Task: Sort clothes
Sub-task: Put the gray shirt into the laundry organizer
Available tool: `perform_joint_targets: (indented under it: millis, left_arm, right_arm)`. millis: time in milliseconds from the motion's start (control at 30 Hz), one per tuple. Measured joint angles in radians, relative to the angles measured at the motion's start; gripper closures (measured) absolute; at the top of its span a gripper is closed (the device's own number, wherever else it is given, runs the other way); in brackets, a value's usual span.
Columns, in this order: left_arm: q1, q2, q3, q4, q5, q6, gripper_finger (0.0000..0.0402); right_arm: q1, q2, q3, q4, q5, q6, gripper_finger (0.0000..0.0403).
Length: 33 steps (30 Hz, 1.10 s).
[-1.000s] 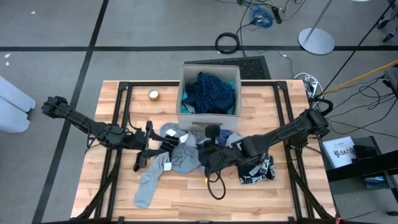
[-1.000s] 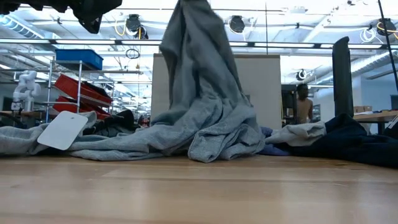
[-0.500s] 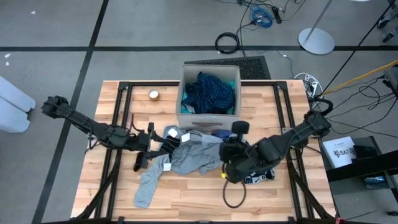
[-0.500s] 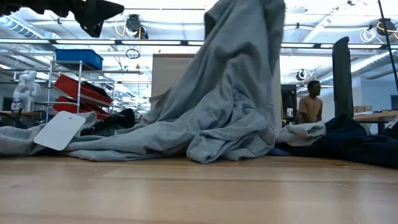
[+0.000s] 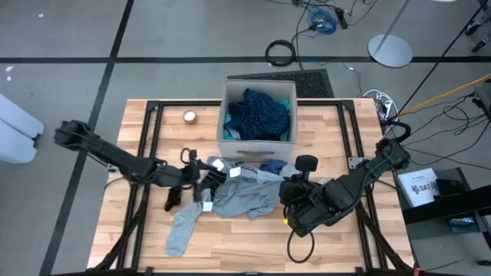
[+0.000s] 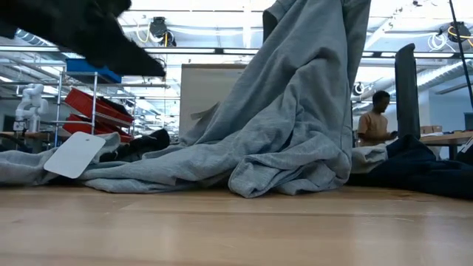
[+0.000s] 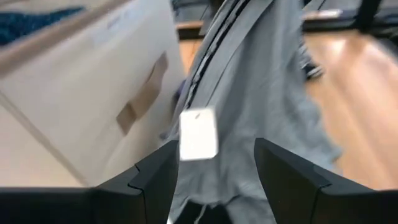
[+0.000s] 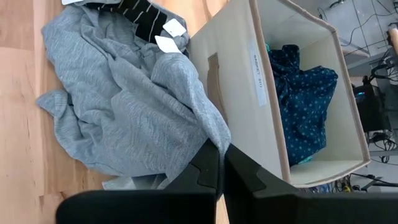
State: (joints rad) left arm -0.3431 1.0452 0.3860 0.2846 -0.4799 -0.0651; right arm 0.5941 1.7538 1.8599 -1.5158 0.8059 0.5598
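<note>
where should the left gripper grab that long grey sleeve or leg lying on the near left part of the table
Take the grey sleeve or leg at its upper end, nearest the left gripper, coming straight down from above. It lies flat and stretched out on the bare table, joined to the grey garment that the right gripper holds lifted. This is a judgement.

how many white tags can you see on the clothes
3: one tag and a second tag on the clothes beside the box, a third tag near the left end effector. More may be hidden.

One box [image 5: 258, 115]; two arms — several garments [image 5: 244, 195].
</note>
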Motion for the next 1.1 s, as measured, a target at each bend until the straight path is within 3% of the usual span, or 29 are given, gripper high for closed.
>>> perform_joint_targets:
  millis: [433, 667, 867, 1100]
  left_arm:
    - [0.127, 0.266, 0.001, 0.123, -0.013, 0.072, 0.0183]
    - [0.182, 0.351, 0.001, 0.200, -0.022, 0.081, 0.0183]
    - [0.217, 0.391, 0.001, 0.216, 0.084, 0.081, 0.0183]
    - [0.237, 0.428, 0.010, 0.229, 0.108, 0.072, 0.0183]
  right_arm:
    - [-0.004, 0.000, 0.000, 0.031, 0.003, -0.030, 0.0403]
    - [-0.006, 0.000, 0.000, 0.086, 0.003, -0.102, 0.0403]
    - [-0.006, 0.000, 0.000, 0.106, 0.005, -0.131, 0.0403]
    - [-0.021, 0.000, 0.000, 0.115, 0.005, -0.134, 0.0403]
